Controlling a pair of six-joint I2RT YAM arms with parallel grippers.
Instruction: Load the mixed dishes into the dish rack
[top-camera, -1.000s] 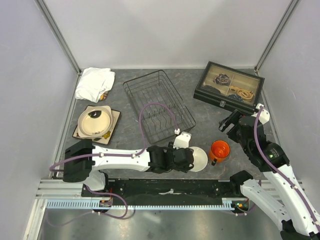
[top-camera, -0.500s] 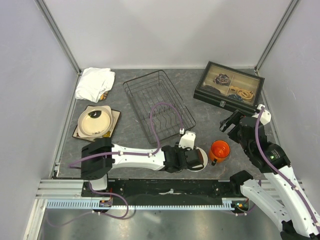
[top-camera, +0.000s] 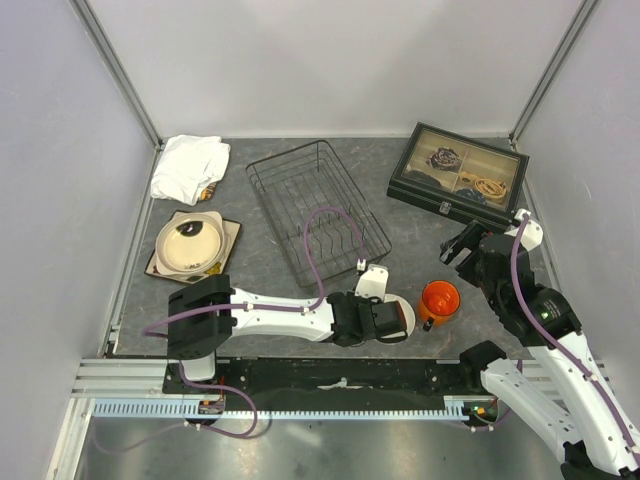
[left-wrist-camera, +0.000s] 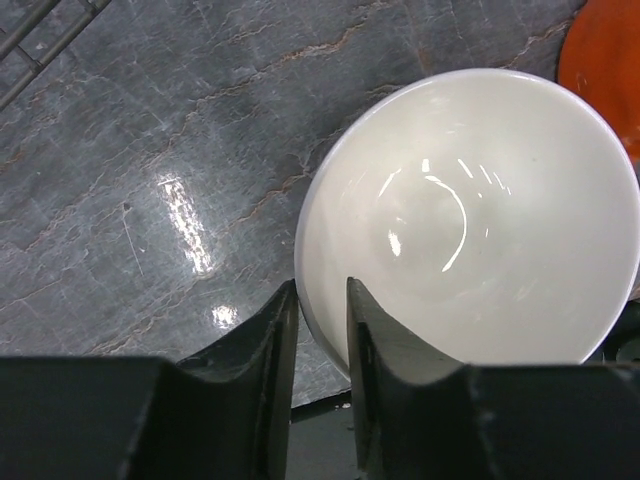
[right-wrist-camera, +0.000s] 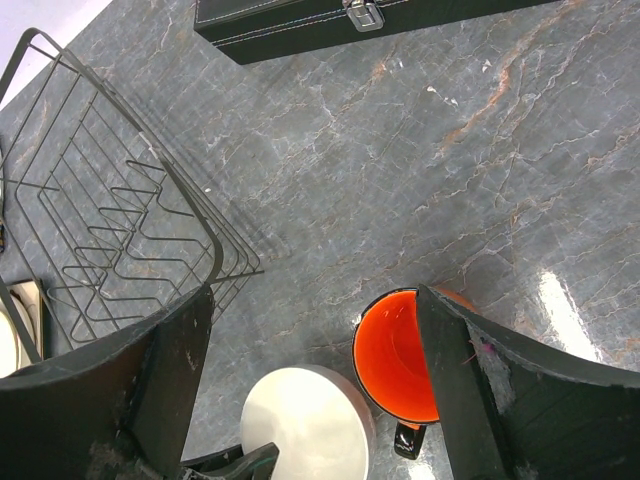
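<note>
- From the top we only get a sliver of the white bowl (top-camera: 408, 318) poking out past the left gripper (top-camera: 393, 322).
- Our left wrist view clips the orange mug (left-wrist-camera: 608, 45) and the dish rack (left-wrist-camera: 50, 53) at its corners.
- We can make out a coiled tan cord in the compartment box (top-camera: 458, 176) from the top.

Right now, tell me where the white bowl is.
In the top view the white bowl sits near the table's front edge, right of centre, just left of the orange mug, its rim inside the left end effector.

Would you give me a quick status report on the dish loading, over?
Left gripper closing on rim of white bowl. Right gripper open near orange mug. Dish rack empty, nothing blocking it.
</note>
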